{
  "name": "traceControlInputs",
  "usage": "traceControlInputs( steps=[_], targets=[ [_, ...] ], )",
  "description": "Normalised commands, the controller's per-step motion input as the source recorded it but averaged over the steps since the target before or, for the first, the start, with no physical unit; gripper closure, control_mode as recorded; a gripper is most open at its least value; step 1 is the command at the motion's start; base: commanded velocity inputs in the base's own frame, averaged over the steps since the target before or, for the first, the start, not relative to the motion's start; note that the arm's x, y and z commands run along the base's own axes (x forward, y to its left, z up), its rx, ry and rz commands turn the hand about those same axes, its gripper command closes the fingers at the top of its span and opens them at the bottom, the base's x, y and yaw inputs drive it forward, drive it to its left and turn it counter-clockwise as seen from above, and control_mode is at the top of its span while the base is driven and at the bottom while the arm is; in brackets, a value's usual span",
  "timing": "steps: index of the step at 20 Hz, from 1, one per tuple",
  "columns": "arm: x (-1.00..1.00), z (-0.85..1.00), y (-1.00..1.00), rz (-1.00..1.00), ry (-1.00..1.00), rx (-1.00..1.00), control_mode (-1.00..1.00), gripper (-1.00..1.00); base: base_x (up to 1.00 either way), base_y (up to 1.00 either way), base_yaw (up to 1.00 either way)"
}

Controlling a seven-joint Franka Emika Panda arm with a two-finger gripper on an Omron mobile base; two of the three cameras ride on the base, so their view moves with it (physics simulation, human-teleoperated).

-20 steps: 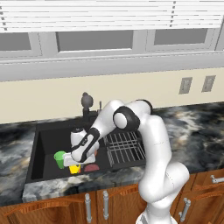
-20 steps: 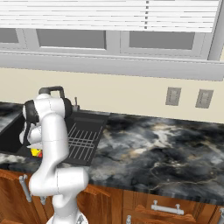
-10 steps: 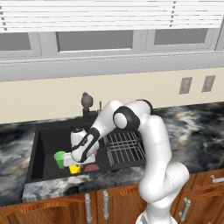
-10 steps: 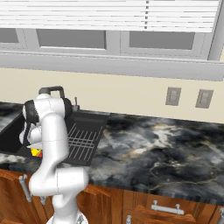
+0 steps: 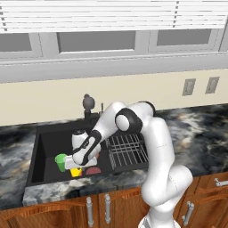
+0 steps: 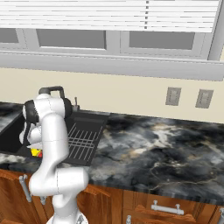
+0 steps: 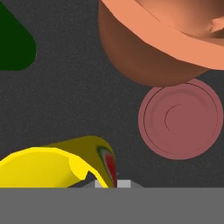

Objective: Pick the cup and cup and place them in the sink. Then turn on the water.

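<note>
Second cup held low in the sink
Left base view: gripper (image 5: pixel 75 165) low in the sink (image 5: pixel 49 147), clamped on the yellow cup (image 5: pixel 76 172), green cup (image 5: pixel 59 161) just beside; right base view: arm over the basin; hand view: yellow cup lies close below; next, I judge, release, then reach the faucet (image 5: pixel 87 105).

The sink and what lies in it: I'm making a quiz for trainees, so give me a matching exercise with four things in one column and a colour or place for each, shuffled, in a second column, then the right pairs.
Things:
1. green cup
2. yellow cup
3. wire rack
4. faucet

Descriptions:
A. ribbed grid at the right side of the sink
B. black, standing behind the basin at the wall side
C. in the basin, plain, left of the gripper
D. right at the gripper, with a red pattern

Pairs: 1-C, 2-D, 3-A, 4-B
</note>
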Motion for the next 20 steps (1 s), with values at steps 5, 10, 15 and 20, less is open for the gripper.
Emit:
traceControlInputs(
  steps=[5, 10, 15, 20],
  targets=[
    [0.00, 0.00, 0.00, 0.00, 0.00, 0.00, -1.00, 1.00, 0.00, 0.00, 0.00],
    [0.00, 0.00, 0.00, 0.00, 0.00, 0.00, -1.00, -1.00, 0.00, 0.00, 0.00],
    [0.00, 0.00, 0.00, 0.00, 0.00, 0.00, -1.00, -1.00, 0.00, 0.00, 0.00],
    [0.00, 0.00, 0.00, 0.00, 0.00, 0.00, -1.00, -1.00, 0.00, 0.00, 0.00]
  ],
)
